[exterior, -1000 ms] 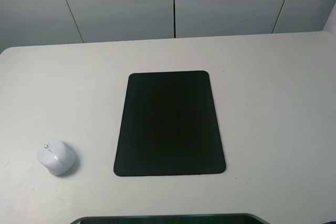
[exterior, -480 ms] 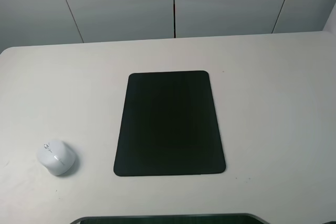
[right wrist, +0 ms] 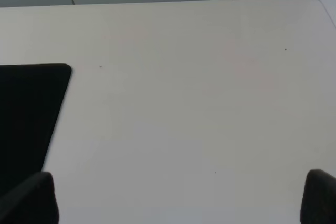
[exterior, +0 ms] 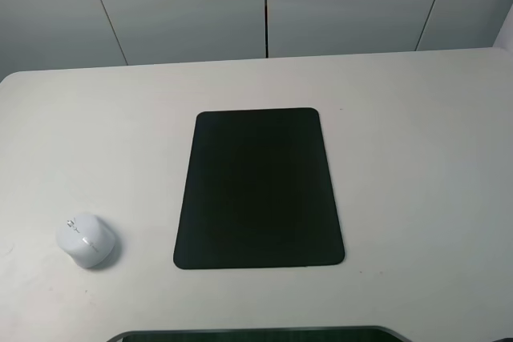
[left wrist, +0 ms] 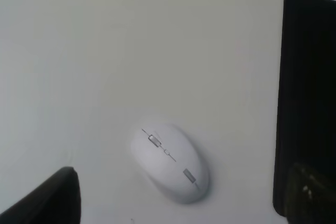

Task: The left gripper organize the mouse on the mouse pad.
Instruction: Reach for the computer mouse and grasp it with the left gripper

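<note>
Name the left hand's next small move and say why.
Probably lower the left hand toward the mouse. The mouse lies untouched on the table, left of the mouse pad, and the wrist view frames it between the open fingers.

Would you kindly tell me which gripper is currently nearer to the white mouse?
Left. The left gripper looks onto the mouse, framed between its open fingers, untouched. The right gripper faces the table on the mouse pad's opposite side, with no mouse in its view.
</note>
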Robot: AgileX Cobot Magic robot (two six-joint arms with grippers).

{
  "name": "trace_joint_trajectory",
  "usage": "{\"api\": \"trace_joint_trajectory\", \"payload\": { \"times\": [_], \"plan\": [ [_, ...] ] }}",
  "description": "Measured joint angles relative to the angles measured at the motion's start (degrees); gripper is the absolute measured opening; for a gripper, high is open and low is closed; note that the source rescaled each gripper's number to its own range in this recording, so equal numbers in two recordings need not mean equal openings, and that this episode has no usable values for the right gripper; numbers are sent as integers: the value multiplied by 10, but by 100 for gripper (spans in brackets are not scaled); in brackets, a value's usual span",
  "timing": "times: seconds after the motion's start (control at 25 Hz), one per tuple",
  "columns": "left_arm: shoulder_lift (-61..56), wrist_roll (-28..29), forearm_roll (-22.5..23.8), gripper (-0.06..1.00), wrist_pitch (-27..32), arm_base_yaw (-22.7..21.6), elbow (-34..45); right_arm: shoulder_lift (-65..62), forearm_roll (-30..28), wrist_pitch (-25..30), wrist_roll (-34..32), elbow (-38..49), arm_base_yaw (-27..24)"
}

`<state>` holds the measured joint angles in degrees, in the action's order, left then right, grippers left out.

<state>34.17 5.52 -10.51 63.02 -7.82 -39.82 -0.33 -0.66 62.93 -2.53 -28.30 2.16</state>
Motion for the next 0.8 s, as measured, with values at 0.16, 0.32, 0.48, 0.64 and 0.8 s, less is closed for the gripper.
{"api": "trace_joint_trajectory", "payload": {
  "times": [0.16,0.32,0.48,0.64,0.8],
  "plan": [
    [21,2,-19,100,-9,0,0,0,0,0,0,0,0],
    [22,10,-27,100,-11,0,-1,0,0,0,0,0,0],
    [22,18,-27,100,-11,0,-1,0,0,0,0,0,0],
    [24,21,-27,100,-15,0,-1,0,0,0,0,0,0],
    [46,31,-17,100,-3,0,-1,0,0,0,0,0,0]
  ]
}}
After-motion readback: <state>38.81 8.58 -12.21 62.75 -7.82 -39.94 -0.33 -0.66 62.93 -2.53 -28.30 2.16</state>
